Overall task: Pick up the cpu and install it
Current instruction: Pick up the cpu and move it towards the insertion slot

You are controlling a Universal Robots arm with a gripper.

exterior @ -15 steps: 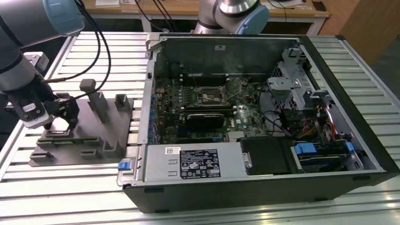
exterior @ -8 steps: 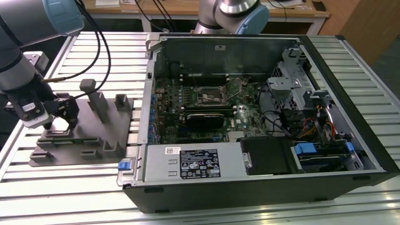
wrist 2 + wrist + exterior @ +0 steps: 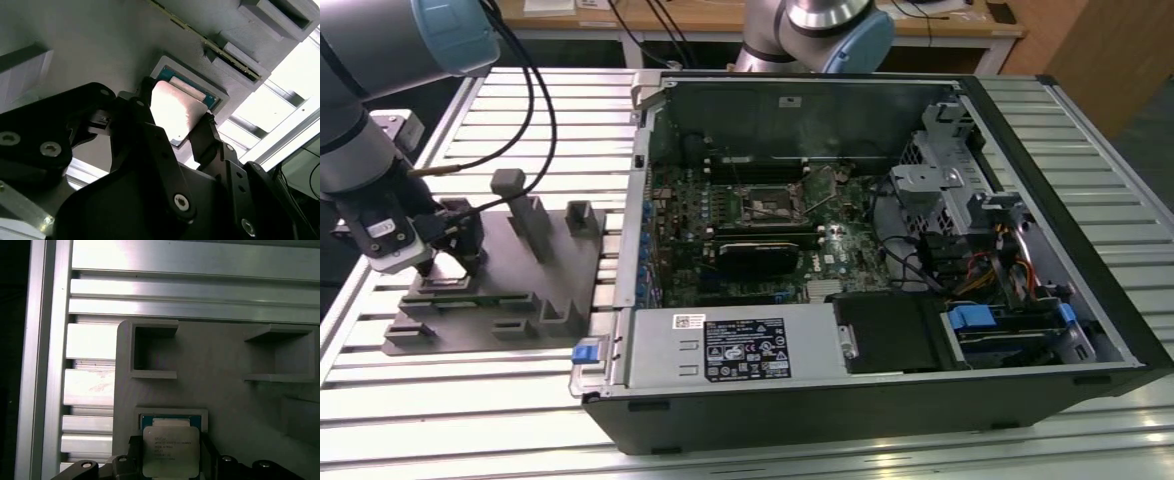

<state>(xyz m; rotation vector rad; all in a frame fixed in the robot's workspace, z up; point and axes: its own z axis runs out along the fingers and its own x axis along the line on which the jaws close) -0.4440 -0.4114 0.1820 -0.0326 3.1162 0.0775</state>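
Two black fingers (image 3: 135,455) pinching the cpu (image 3: 171,450) at the grey fixture (image 3: 225,405).

Clamped by the gripper (image 3: 177,107) on two opposite edges, pale metal top up, at the fixture's teal-lined square pocket (image 3: 197,421). Bears several lines of dark print on that top, too small to make out. Held at the fixture's far side from the open computer case (image 3: 881,110) standing just beside it, motherboard (image 3: 720,200) inside, white printed label (image 3: 747,348) on its grey power supply box (image 3: 654,350), likewise unreadable.
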